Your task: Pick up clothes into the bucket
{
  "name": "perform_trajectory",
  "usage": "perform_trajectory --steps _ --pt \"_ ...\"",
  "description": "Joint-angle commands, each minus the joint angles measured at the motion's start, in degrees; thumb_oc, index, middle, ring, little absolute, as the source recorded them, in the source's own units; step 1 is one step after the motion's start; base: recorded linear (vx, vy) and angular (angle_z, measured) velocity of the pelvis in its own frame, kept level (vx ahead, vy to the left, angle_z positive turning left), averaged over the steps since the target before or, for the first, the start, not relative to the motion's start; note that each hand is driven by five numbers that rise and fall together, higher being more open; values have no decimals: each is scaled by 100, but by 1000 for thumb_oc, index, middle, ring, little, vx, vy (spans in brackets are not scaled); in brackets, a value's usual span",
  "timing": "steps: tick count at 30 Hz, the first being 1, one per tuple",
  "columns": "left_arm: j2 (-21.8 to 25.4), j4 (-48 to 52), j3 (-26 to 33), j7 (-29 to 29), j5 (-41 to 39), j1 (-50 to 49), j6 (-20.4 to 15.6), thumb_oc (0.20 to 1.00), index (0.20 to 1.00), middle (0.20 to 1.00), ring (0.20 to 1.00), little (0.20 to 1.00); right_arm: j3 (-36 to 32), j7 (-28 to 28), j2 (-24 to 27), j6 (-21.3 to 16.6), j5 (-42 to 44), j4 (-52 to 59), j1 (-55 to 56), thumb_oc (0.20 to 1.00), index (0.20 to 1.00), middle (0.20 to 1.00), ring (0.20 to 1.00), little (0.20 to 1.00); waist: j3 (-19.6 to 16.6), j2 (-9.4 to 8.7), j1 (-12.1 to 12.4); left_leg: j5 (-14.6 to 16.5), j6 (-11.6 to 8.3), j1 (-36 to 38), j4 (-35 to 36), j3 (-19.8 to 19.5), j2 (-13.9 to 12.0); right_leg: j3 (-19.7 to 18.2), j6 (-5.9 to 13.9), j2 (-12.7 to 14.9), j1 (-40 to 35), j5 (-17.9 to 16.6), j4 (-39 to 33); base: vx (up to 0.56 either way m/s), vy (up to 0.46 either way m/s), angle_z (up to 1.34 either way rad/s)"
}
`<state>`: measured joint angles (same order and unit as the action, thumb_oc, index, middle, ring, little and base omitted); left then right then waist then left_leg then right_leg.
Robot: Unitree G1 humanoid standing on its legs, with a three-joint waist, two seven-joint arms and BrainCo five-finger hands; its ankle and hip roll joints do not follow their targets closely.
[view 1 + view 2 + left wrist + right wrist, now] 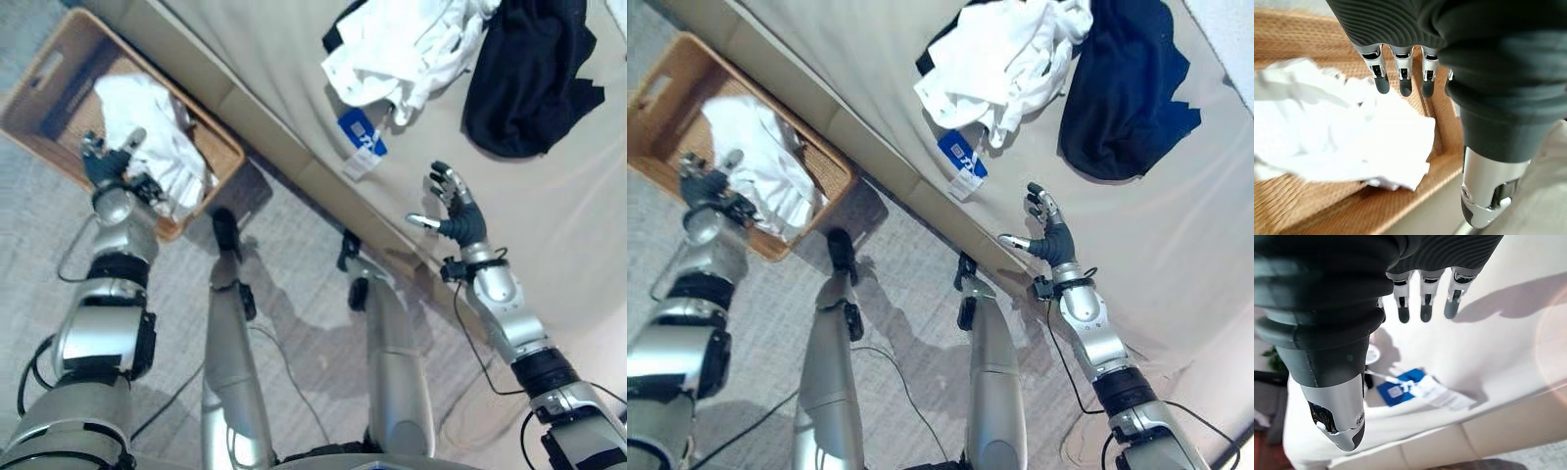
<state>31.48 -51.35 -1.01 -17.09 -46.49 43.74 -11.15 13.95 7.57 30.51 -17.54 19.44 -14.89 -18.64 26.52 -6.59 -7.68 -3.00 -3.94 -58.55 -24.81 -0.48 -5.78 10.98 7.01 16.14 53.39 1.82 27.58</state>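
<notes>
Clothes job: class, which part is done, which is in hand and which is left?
Done: one white garment lies in the basket. In hand: nothing; the left hand over the basket and the right hand are open. Left: white clothes and a dark garment on the bed.

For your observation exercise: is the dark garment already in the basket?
No, the dark garment lies on the bed; the basket holds white clothing.
</notes>
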Motion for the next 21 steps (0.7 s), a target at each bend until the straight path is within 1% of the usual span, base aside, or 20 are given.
perform_trajectory --steps 1,2,3,4,5,6,7,8,10,11,12,13,14,15,16,17,18,21 --pt "-427 707 24 112 180 -859 -724 1000 1000 1000 1000 1000 -339 60 144 -126 12 52 445 1000 1000 1000 1000 1000 -457 156 -33 747 100 428 -322 173 -236 -102 423 145 -315 -902 -769 0 0 0" --pt "-441 739 24 91 198 -888 -722 1000 1000 1000 1000 1000 -338 63 145 -126 8 55 460 1000 1000 1000 1000 1000 -446 153 -28 743 100 464 -305 178 -236 -103 423 144 -348 -907 -783 0 0 0" --pt "-552 1404 -47 -39 656 -1277 -978 1000 1000 1000 1000 1000 -449 84 104 -144 -82 28 560 1000 1000 1000 1000 1000 -418 141 26 721 98 740 -185 214 -223 -85 432 156 -593 -930 -862 0 0 0" --pt "-565 1441 -49 -67 681 -1306 -969 1000 1000 1000 1000 1000 -450 85 104 -144 -85 32 575 1000 1000 1000 1000 1000 -409 138 31 717 98 772 -170 219 -223 -85 432 156 -620 -933 -873 35 -23 1" --pt "-695 1826 -95 -193 1081 -1585 -1225 1000 1000 1000 1000 1000 -522 106 37 -160 -178 -39 659 1000 1000 1000 1000 1000 -406 95 86 704 91 1111 -41 266 -209 -71 432 166 -919 -944 -982 0 0 0" --pt "-702 1845 -97 -207 1096 -1601 -1222 1000 1000 1000 1000 1000 -521 107 36 -161 -180 -38 666 1000 1000 1000 1000 1000 -391 89 92 701 91 1145 -26 273 -208 -73 433 165 -947 -948 -993 45 -30 0" --pt "-750 2028 -122 -227 1253 -1707 -1307 1000 1000 1000 1000 1000 -563 106 3 -183 -185 -95 714 1000 1000 1000 1000 1000 -401 77 117 696 90 1322 42 292 -200 -52 431 167 -1123 -947 -1063 61 -54 -6" --pt "-789 2452 -234 -265 1707 -1939 -1467 1000 1000 1000 1000 1000 -662 93 -41 -239 -187 -103 835 1000 1000 1000 1000 1000 -425 56 143 683 71 1685 198 326 -186 -36 445 172 -1472 -965 -1221 92 -69 -9" --pt "-805 2538 -297 -258 1844 -2048 -1503 1000 1000 1000 1000 1000 -695 72 -64 -259 -187 -137 891 1000 1000 1000 1000 1000 -414 58 163 673 61 1897 273 346 -179 -29 449 165 -1681 -975 -1310 50 -53 -6" --pt "-853 2865 -442 -129 2067 -2223 -1618 1000 1000 1000 1000 1000 -808 68 -145 -296 -136 -279 986 1000 1000 1000 1000 1000 -477 38 158 452 78 2205 504 436 -128 35 394 226 -2006 -1136 -1550 74 -41 -2" --pt "-855 2866 -442 -131 2068 -2235 -1615 1000 1000 1000 1000 1000 -801 66 -145 -295 -137 -282 994 1000 1000 1000 1000 1000 -488 65 182 616 28 2299 504 392 -168 0 457 176 -2075 -1004 -1516 47 -66 -1" --pt "-824 3064 -531 -103 2306 -2325 -1672 1000 1000 1000 1000 1000 -868 64 -190 -307 -102 -321 1049 1000 1000 1000 1000 1000 -528 46 160 421 55 2427 633 445 -129 36 405 218 -2211 -1142 -1664 134 -57 -3" --pt "-899 3205 -649 31 2390 -2485 -1719 1000 1000 1000 1000 1000 -929 55 -253 -332 -92 -379 1118 1000 1000 1000 1000 1000 -611 57 161 395 34 2803 795 491 -140 31 398 190 -2559 -1127 -1814 55 -51 -4" --pt "-900 3207 -650 31 2391 -2488 -1718 1000 1000 1000 1000 1000 -930 55 -253 -332 -93 -379 1121 1000 1000 1000 1000 1000 -599 55 165 392 33 2824 805 494 -140 31 398 189 -2578 -1129 -1821 175 -58 -7" --pt "-926 3407 -815 129 2564 -2634 -1744 1000 1000 1000 1000 1000 -981 92 -316 -352 -146 -476 1128 1000 1000 1000 1000 1000 -725 98 156 369 9 3191 987 511 -165 23 398 140 -2908 -1109 -1955 135 -56 -3" --pt "-919 3516 -886 192 2659 -2732 -1747 1000 1000 1000 1000 1000 -993 97 -333 -357 -181 -489 1147 1000 1000 1000 1000 1000 -781 115 145 369 -3 3366 1072 542 -191 14 395 121 -3032 -1098 -1998 136 -56 -3" --pt "-919 3520 -887 191 2660 -2736 -1745 1000 1000 1000 1000 1000 -993 97 -334 -357 -181 -487 1150 1000 1000 1000 1000 1000 -771 112 150 366 -4 3387 1083 546 -192 12 395 119 -3048 -1099 -2003 100 -51 -9" --pt "-959 3732 -1165 505 2678 -2994 -1729 1000 1000 1000 1000 1000 -913 173 -407 -307 -422 -530 1126 1000 1000 1000 1000 1000 -1059 187 89 322 -65 4062 1396 614 -295 -119 352 -46 -3560 -978 -2164 168 -92 -11"
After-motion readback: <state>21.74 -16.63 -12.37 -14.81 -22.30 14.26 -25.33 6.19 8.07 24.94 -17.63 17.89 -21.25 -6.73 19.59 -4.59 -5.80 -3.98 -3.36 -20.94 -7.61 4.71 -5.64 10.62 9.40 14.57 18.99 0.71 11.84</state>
